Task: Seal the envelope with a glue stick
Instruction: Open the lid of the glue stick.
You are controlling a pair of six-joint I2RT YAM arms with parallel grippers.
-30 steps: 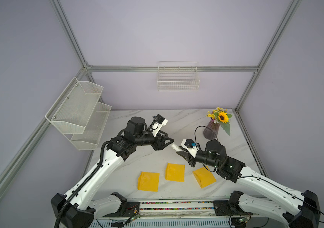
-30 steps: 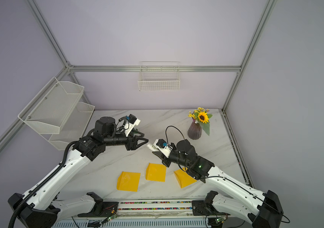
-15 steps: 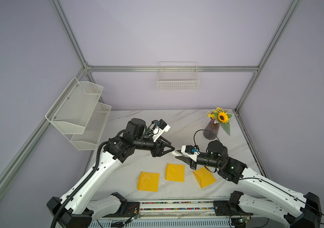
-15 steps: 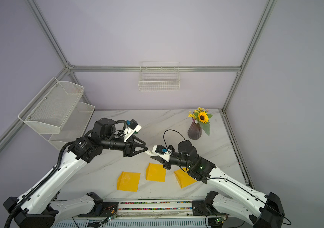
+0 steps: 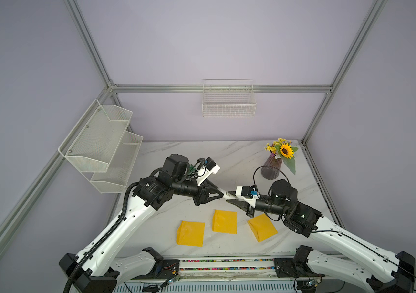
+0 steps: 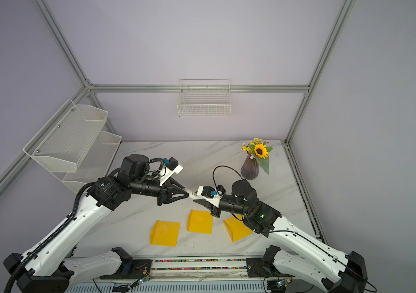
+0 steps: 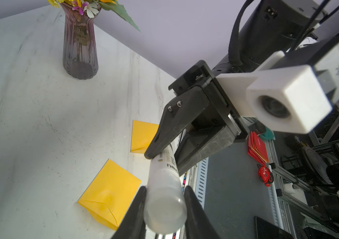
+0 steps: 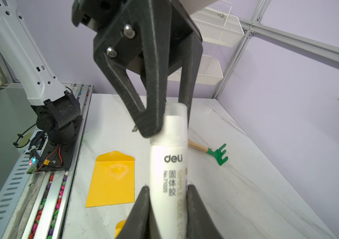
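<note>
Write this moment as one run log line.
right claw: shut on glue stick | left claw: shut on cap | cap: on | envelopes: on table

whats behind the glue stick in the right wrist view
A green toy rake lies on the marble table; the glue stick covers part of its wooden handle, hiding its end.

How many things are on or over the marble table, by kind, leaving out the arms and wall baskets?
Yellow paper envelopes: 3
White cylindrical glue stick: 1
Purple ribbed glass vase of flowers: 1
Green-headed wooden-handled toy rake: 1
Total: 6
</note>
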